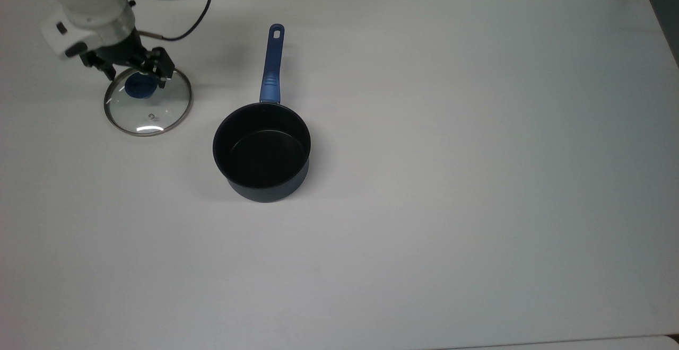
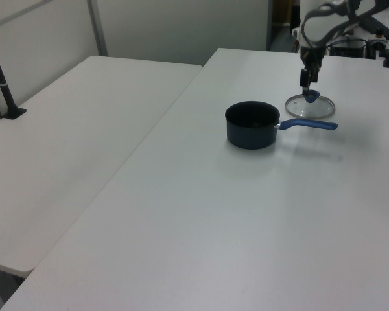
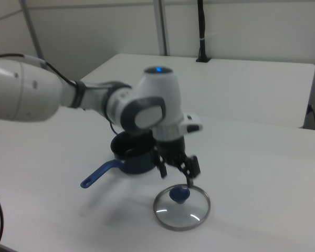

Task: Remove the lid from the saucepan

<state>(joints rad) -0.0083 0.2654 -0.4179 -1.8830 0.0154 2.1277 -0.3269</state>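
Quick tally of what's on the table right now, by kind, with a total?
Saucepan: 1, uncovered
Glass lid: 1, lying flat on the table, apart from the saucepan
Total: 2
The open gripper is above the lid's knob.

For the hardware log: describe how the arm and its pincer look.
The glossy white rounded arm has dark grey joint bands and a small blue light on top. A thin black cable loops beside the wrist. The black two-finger pincer hangs from a white wrist block.
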